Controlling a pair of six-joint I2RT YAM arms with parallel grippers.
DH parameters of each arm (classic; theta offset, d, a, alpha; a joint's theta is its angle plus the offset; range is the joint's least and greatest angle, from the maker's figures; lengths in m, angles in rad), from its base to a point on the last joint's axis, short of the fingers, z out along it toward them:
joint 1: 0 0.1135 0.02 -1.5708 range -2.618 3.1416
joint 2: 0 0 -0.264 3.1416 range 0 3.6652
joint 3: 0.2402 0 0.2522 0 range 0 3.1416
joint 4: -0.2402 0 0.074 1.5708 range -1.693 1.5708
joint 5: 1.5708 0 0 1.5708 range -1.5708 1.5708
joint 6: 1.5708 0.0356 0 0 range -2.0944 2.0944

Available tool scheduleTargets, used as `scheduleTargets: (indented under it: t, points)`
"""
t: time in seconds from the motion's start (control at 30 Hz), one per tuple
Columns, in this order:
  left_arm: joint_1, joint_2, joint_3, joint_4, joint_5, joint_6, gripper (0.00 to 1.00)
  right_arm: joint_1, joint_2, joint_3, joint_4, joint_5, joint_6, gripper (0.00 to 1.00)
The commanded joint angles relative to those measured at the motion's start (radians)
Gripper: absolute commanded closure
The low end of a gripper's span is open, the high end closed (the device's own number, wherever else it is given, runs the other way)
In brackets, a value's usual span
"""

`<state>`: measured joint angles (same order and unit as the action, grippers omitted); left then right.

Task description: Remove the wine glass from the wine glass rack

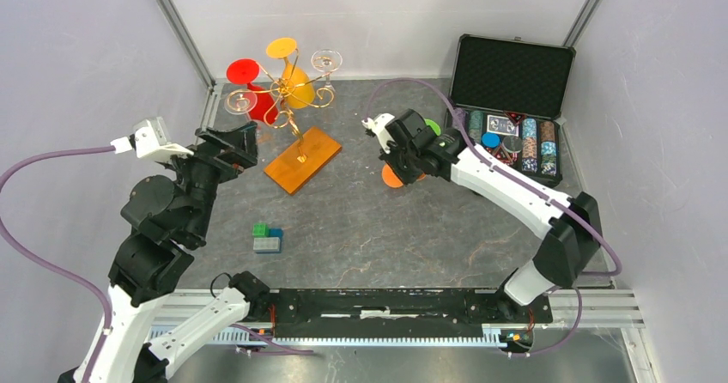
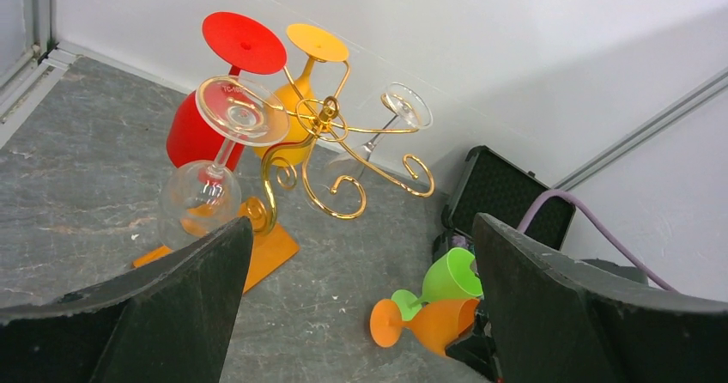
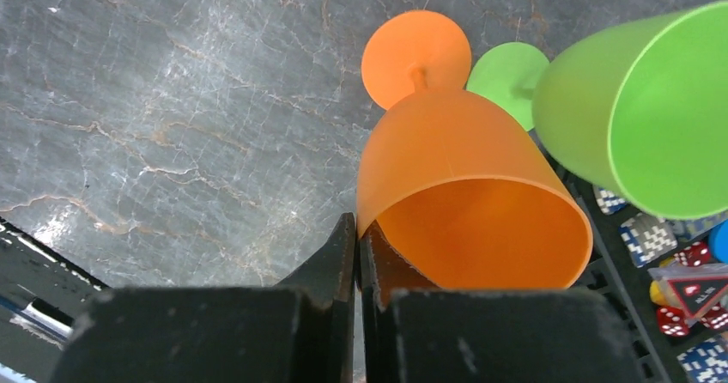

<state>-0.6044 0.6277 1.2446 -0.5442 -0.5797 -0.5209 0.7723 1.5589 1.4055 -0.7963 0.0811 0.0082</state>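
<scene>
The gold wine glass rack (image 1: 292, 118) stands on its orange base (image 1: 302, 161) at the back left. A red glass (image 2: 202, 130), a yellow one (image 2: 296, 134) and two clear ones (image 2: 202, 198) hang from it upside down. My left gripper (image 2: 362, 228) is open and empty, just in front of the rack (image 2: 322, 125). My right gripper (image 3: 356, 224) is shut on the rim of an orange wine glass (image 3: 455, 160), which stands upright with its foot at the table (image 1: 391, 177). Beside it stands a green wine glass (image 3: 635, 100).
An open black case of poker chips (image 1: 511, 134) sits at the back right, close behind the right gripper (image 1: 405, 158). Small green and blue toy blocks (image 1: 267, 238) lie near the left arm. Enclosure walls stand at the back, left and right.
</scene>
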Motion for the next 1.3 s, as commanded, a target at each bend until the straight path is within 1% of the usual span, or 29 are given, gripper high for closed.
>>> scheduleTargets:
  t: [0.0,0.2,0.4,0.53,0.67,0.83,0.97,1.07,1.27]
  points:
    - [-0.003,0.001,-0.005,0.024,-0.035,0.051,0.00,0.004,0.069,0.119,-0.020,0.031,-0.057,0.95]
    - [-0.003,0.002,-0.002,0.012,-0.038,0.058,0.00,0.004,0.181,0.243,-0.068,0.053,-0.082,0.94]
    - [-0.003,-0.007,-0.003,0.006,-0.044,0.065,0.00,0.003,0.234,0.302,-0.116,0.077,-0.088,0.87]
    - [-0.003,-0.008,-0.004,0.006,-0.043,0.062,0.00,0.004,0.242,0.319,-0.115,0.078,-0.094,0.80]
    - [-0.003,-0.005,-0.004,0.004,-0.042,0.062,0.00,0.005,0.260,0.330,-0.104,0.106,-0.096,0.76]
    - [-0.004,-0.007,0.002,-0.005,-0.041,0.061,0.00,0.004,0.282,0.318,-0.054,0.142,-0.102,0.76]
    - [-0.003,-0.012,0.006,-0.012,-0.045,0.065,0.00,0.005,0.287,0.275,0.010,0.171,-0.108,0.79]
    - [-0.003,-0.016,0.006,-0.014,-0.052,0.066,0.00,0.007,0.270,0.224,0.079,0.206,-0.116,0.82]
    - [-0.004,-0.013,0.006,-0.014,-0.055,0.067,0.00,0.008,0.229,0.144,0.213,0.205,-0.117,0.82]
